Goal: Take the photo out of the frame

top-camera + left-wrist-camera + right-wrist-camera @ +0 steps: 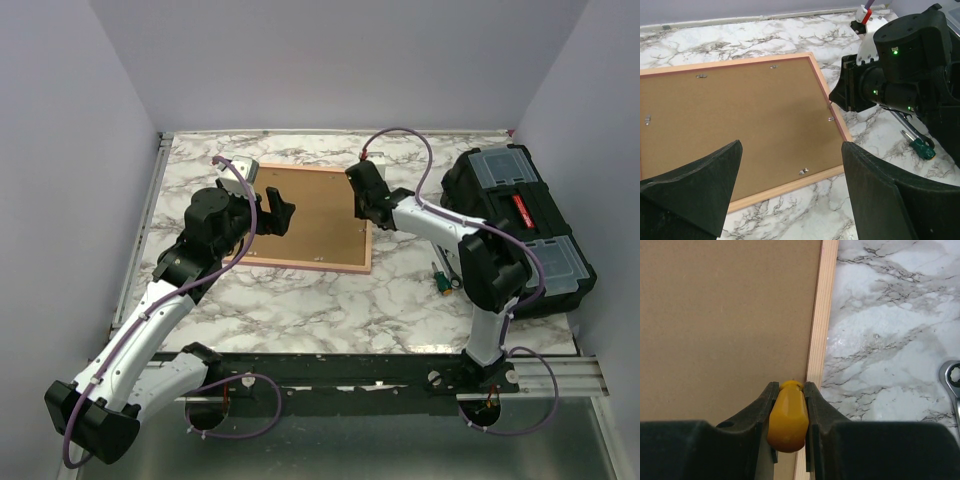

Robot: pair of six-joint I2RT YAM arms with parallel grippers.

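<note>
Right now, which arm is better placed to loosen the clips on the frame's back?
Right. The right tool is shut on a yellow handle aimed at the right rail of the frame, near a clip. The left tool is open and empty above the backing board.

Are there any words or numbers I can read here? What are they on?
No text can be read anywhere.
On the toolbox: a red strip on top, too small to read.
On the frame: plain brown back, no writing.
On the yellow tool: no writing shows.
</note>
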